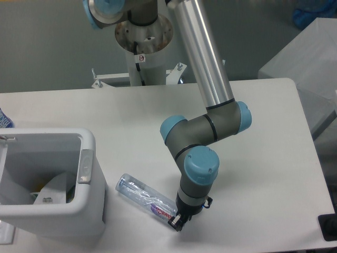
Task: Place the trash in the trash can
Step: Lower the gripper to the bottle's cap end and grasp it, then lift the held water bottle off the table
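A crushed clear plastic bottle (141, 196) with a pink-purple label lies on the white table near its front edge, pointing from upper left to lower right. My gripper (176, 222) is down at the bottle's labelled right end, its black fingers touching or straddling that end; the jaw gap is hidden by the wrist. The white trash can (87, 158) stands at the front left, just left of the bottle. Inside it lies a crumpled white wrapper (51, 190).
The arm's base column (142, 47) rises behind the table's far edge. A grey box (310, 63) stands off the table to the right. A dark object (327, 227) sits at the table's front right corner.
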Robot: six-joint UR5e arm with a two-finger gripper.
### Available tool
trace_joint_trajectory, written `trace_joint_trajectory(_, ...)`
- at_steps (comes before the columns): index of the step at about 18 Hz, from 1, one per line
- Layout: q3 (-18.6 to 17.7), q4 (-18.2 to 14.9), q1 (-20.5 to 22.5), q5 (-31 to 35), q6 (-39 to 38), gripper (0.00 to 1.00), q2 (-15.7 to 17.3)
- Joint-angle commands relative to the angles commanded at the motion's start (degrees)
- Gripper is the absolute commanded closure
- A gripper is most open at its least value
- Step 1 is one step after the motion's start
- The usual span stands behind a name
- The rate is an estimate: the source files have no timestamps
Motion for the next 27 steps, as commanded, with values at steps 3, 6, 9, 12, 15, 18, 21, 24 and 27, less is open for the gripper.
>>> trace_joint_trajectory(3, 0.3, 0.1, 0.0, -0.1, 0.1, 0.58, -0.2)
trace_joint_trajectory(6, 0.3, 0.1, 0.0, -0.1, 0.1, 0.65, -0.3)
trace_joint_trajectory(9, 0.3, 0.1, 0.0, -0.1, 0.1, 0.71, -0.2)
trace_joint_trajectory(12, 0.6, 0.1, 0.0, -0.1, 0.4, 0.72, -0.3)
trace_joint_trajectory(15, 1.0, 0.1, 0.0, -0.1, 0.4, 0.75, 0.1)
trace_joint_trajectory(18, 1.9, 0.1, 0.1, 0.0, 0.6, 0.75, 1.5)
trace_joint_trajectory(21, 3.5, 0.2, 0.2, 0.0, 1.3, 0.75, 3.4)
trace_joint_trajectory(24, 6.4, 0.3, 0.5, -0.1, 2.6, 0.75, 6.6)
trace_joint_trajectory(27, 9.0, 4.1, 0.5, 0.0, 4.0, 0.75, 8.7)
